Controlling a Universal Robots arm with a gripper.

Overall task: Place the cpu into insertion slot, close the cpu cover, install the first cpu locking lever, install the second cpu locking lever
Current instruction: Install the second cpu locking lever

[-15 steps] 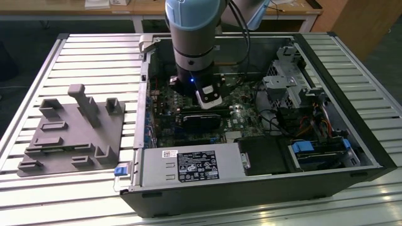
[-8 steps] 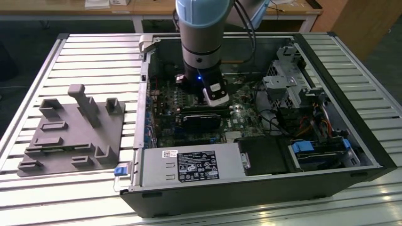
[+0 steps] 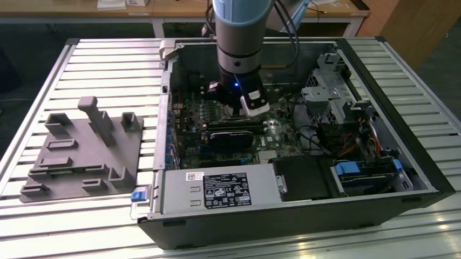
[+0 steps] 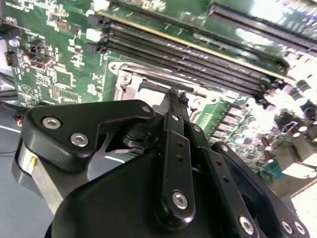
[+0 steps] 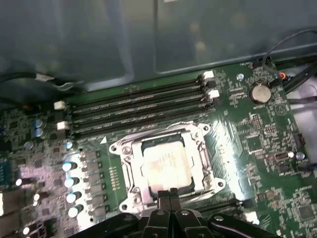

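In the first wrist view the cpu [image 5: 166, 163] lies flat in the insertion slot [image 5: 208, 184], its dull silver top facing up. The cpu cover [image 5: 130, 159] lies down around the chip as a silvery frame. My gripper [image 5: 169, 192] is shut, the two black fingertips pressed together with nothing between them, hovering at the socket's edge nearest the camera. In the second wrist view the gripper [image 4: 174, 95] points at the socket's metal rim [image 4: 130, 79], and the fingers hide the chip. In the exterior view the gripper [image 3: 241, 113] reaches down into the open computer case [image 3: 288, 216].
Long black memory slots [image 5: 138, 106] run beside the socket. A black card [image 3: 234, 137], a grey power supply [image 3: 216, 190], a drive cage [image 3: 327, 97] and cables [image 3: 360, 143] crowd the case. A grey fixture plate [image 3: 79, 156] lies on the slatted table at the exterior view's left.
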